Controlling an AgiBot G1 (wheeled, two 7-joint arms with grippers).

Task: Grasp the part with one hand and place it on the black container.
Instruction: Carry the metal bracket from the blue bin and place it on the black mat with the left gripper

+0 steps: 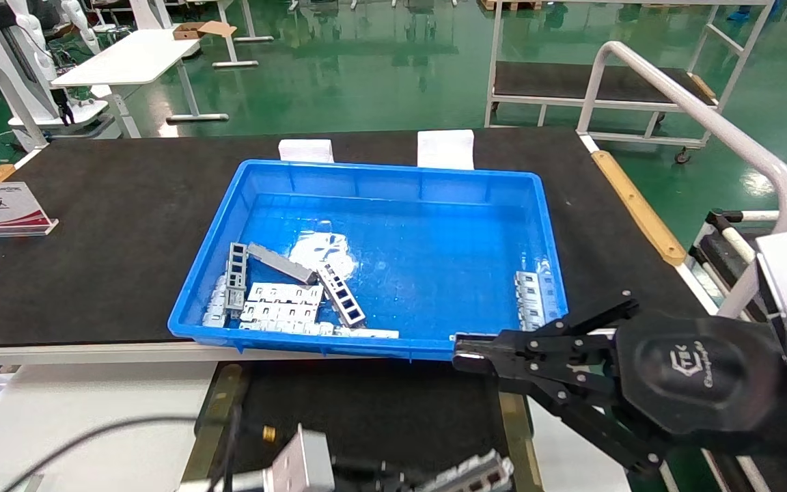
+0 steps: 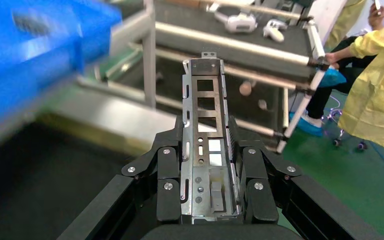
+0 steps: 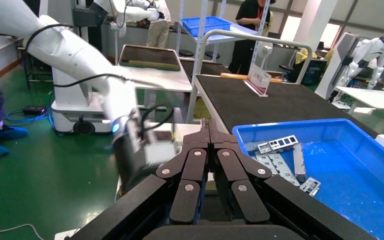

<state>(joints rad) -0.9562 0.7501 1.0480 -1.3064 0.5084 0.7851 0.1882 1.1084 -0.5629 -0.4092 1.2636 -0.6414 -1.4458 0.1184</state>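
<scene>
At the lower middle of the head view, the left gripper [image 1: 434, 478] moves well above the black container [image 1: 366, 403], whose olive strips run down either side of the dark tray just below the blue bin [image 1: 393, 171]. Its wrist view shows the left gripper's fingers [image 2: 167, 185] pinching the part [image 2: 206, 140], a ladder-like metal frame with a row of rectangular openings, by its two raised side walls near one end, so most of the bar juts out past the fingertips. Setting it down well likely means lowering with the bar level and lined up between the strips, letting the free end meet the tray gently before releasing, since the long overhang could tip or skid. More parts and slotted plates [image 1: 284, 304] lie heaped in the bin's lower left. At the right of the head view, the right gripper [image 1: 462, 355] hangs by the bin's near rim, fingers pressed together on nothing.
</scene>
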